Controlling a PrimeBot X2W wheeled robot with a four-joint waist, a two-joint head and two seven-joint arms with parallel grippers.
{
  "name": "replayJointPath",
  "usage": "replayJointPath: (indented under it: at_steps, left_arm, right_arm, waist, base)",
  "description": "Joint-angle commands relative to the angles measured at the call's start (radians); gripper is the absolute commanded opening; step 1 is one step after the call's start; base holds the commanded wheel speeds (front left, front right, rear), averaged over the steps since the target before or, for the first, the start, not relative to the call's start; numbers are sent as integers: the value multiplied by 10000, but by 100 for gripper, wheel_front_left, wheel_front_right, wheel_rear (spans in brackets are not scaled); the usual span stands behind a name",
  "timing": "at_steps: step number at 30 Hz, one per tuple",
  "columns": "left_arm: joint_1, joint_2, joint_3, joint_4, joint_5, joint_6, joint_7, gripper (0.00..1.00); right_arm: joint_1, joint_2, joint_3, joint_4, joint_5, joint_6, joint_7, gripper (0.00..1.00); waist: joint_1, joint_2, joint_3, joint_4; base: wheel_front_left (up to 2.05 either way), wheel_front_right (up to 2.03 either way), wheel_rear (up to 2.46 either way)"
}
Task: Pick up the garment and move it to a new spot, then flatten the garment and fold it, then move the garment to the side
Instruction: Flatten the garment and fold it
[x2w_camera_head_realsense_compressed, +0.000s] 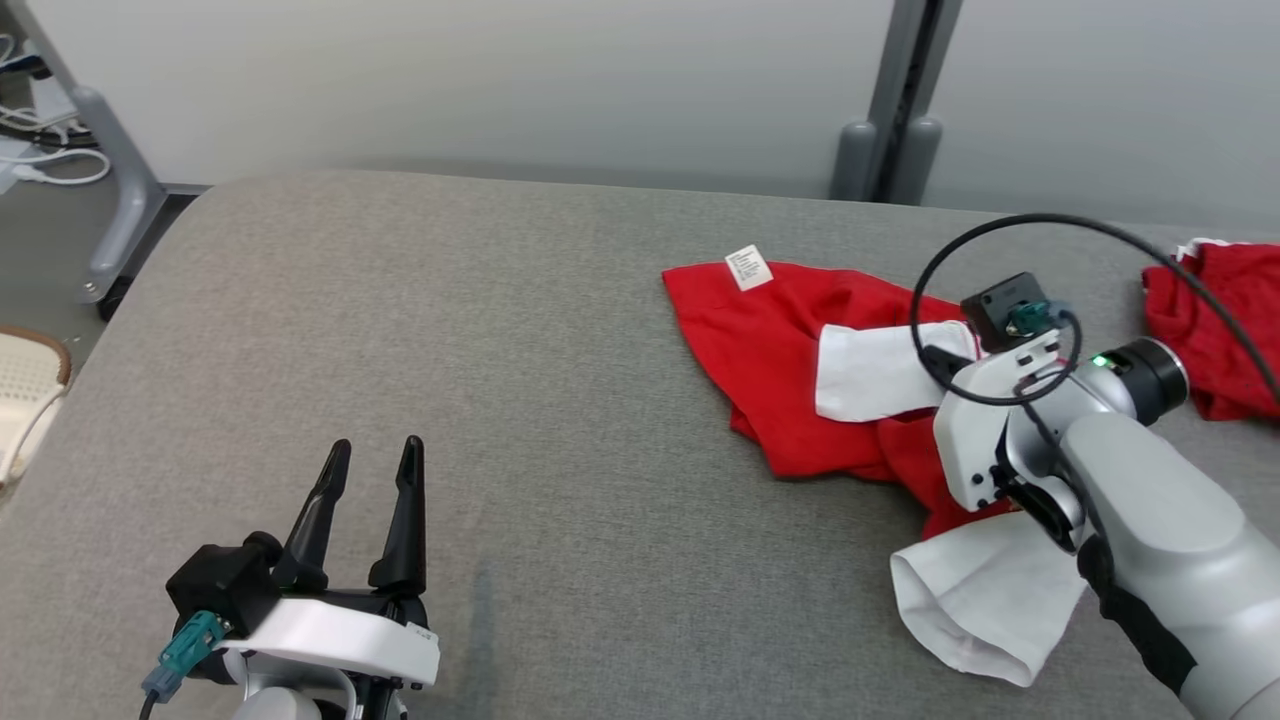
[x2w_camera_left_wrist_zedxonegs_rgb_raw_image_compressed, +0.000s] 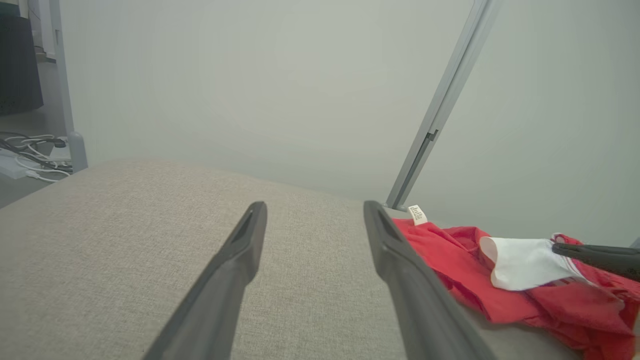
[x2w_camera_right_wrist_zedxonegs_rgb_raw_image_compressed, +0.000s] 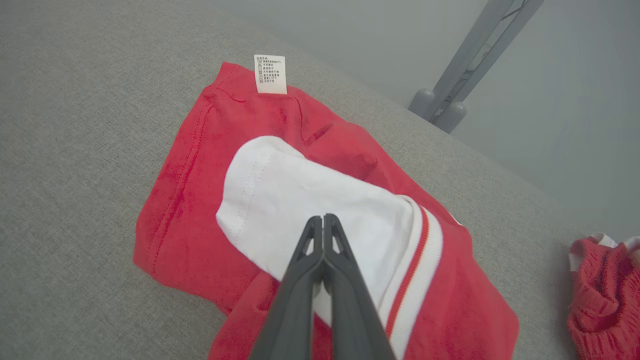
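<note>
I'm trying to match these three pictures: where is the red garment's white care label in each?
Head view: care label upper middle, slightly right.
Left wrist view: care label right of centre.
Right wrist view: care label top, left of centre.
Shared landmark: the grey post beyond it.

Grey fabric-covered table (x2w_camera_head_realsense_compressed: 400, 300). Pale grey wall (x2w_camera_head_realsense_compressed: 500, 80) beyond. Grey post (x2w_camera_head_realsense_compressed: 905, 90) ahead of the right end effector (x2w_camera_right_wrist_zedxonegs_rgb_raw_image_compressed: 322, 218). Frame leg (x2w_camera_head_realsense_compressed: 120, 170) and white cables (x2w_camera_head_realsense_compressed: 30, 152) on floor (x2w_camera_head_realsense_compressed: 40, 260), far ahead-left of left end effector (x2w_camera_head_realsense_compressed: 376, 445).
</note>
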Motion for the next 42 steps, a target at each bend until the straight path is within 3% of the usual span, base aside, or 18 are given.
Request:
replayJointPath:
  at_steps: [1, 2, 4, 18, 25, 32, 42]
  left_arm:
    - [10, 70, 34, -13, 33, 18, -17, 100]
    - [21, 88, 33, -13, 37, 26, -17, 100]
    - [27, 125, 49, -28, 45, 46, -17, 100]
    - [190, 361, 50, -178, 26, 155, 38, 100]
    - [307, 483, 56, -316, 6, 232, 50, 100]
    - [242, 497, -28, -372, -18, 211, 55, 100]
    - [403, 548, 48, -333, -116, 252, 27, 100]
  right_arm:
    - [103, -95, -120, -121, 78, 0, -200, 0]
    - [168, -109, -208, -227, 95, 0, -355, 0]
    - [280, -171, -404, -457, 134, 0, -655, 100]
    - [2578, -611, -2792, -3905, 392, 2, -2557, 100]
    - [4770, -92, -4429, -6153, 126, 2, -3161, 100]
    - [6589, 569, -5385, -7599, -131, 2, -3580, 100]
    - [8135, 1316, -6109, -8215, -714, 2, -3764, 100]
  waist:
    - [0, -1, -30, -171]
    - [0, -1, -45, -256]
    - [0, -1, -77, -425]
    - [0, -1, -255, -1537]
    - [0, -1, -323, -1892]
    - [0, -1, -246, -1982]
    - [0, -1, -296, -2173]
  base:
    - [0, 0, 0]
    - [0, 0, 0]
    - [0, 0, 0]
    - [0, 0, 0]
    - [0, 0, 0]
    - [0, 0, 0]
    - [0, 0, 0]
